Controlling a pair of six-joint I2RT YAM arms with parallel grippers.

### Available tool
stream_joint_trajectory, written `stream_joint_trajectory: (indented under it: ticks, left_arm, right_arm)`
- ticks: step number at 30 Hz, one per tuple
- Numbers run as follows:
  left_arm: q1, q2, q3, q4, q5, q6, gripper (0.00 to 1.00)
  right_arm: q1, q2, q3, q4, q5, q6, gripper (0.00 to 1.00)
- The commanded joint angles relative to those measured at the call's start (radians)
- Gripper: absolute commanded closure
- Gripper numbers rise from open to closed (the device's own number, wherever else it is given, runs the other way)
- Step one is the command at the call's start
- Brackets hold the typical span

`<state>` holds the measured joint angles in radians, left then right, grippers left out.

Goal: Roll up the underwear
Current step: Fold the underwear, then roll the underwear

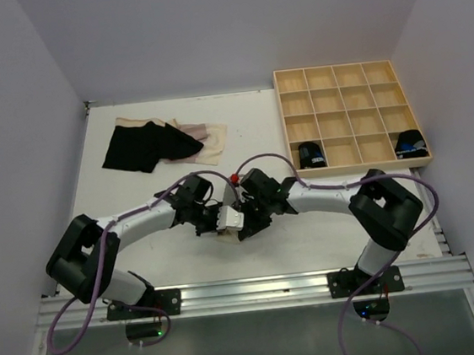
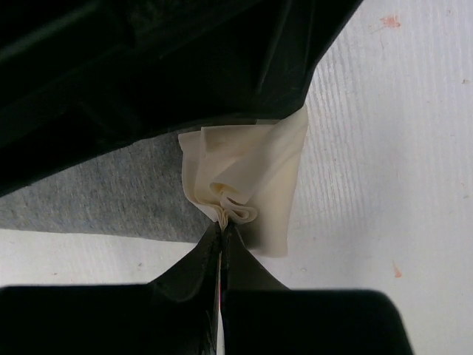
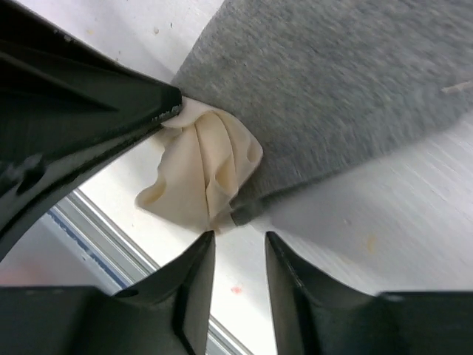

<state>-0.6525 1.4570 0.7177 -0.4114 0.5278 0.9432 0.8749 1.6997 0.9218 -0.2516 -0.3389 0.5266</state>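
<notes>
A bunched pale beige underwear piece [image 2: 247,181] lies against grey underwear cloth [image 2: 103,196] at the table's near middle [image 1: 229,219]. My left gripper [image 2: 222,228] is shut on a fold of the beige cloth. My right gripper [image 3: 236,240] is open just short of the same beige bunch [image 3: 203,170], with the grey cloth [image 3: 332,89] beyond it; its fingers [image 3: 198,259] hold nothing. In the top view both grippers meet at the bundle, the left gripper [image 1: 207,219] and the right gripper [image 1: 246,219]. I cannot tell whether beige and grey are one garment.
A black garment [image 1: 142,147] and pale beige ones [image 1: 207,138] lie piled at the back left. A light wooden tray [image 1: 346,73] of square compartments stands at the back right, with two dark rolls [image 1: 309,155] [image 1: 409,142] in its front row. The table's metal front rail [image 1: 257,290] is close.
</notes>
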Motion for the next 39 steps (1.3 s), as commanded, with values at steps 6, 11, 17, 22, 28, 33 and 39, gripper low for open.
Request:
stream_joint_trajectory:
  ticks: [6, 11, 17, 22, 28, 33, 39]
  left_arm:
    - [0.01, 0.013, 0.089, 0.01, 0.046, -0.043, 1.0]
    - [0.008, 0.014, 0.098, 0.022, 0.044, -0.05, 0.85]
    - [0.008, 0.026, 0.094, 0.045, 0.038, -0.073, 0.73]
    - [0.01, 0.002, 0.075, 0.088, 0.005, -0.122, 0.68]
    - [0.013, -0.049, 0.075, 0.1, -0.028, -0.172, 0.65]
    - [0.025, -0.205, 0.005, 0.06, -0.038, -0.036, 0.63]
    - [-0.013, -0.288, -0.119, 0.068, -0.025, 0.12, 0.59]
  right_arm:
    - [-0.001, -0.198, 0.006, -0.081, 0.124, -0.027, 0.55]
    - [0.001, -0.206, -0.011, -0.043, 0.094, 0.012, 0.56]
    - [0.001, -0.13, -0.014, 0.029, 0.118, 0.087, 0.72]
    - [0.001, -0.075, -0.032, 0.146, 0.101, 0.148, 0.73]
    - [-0.005, -0.011, -0.05, 0.138, 0.135, 0.165, 0.76]
    - [-0.028, -0.041, -0.103, 0.12, 0.161, 0.187, 0.82]
    - [-0.03, -0.034, -0.106, 0.124, 0.144, 0.176, 0.84]
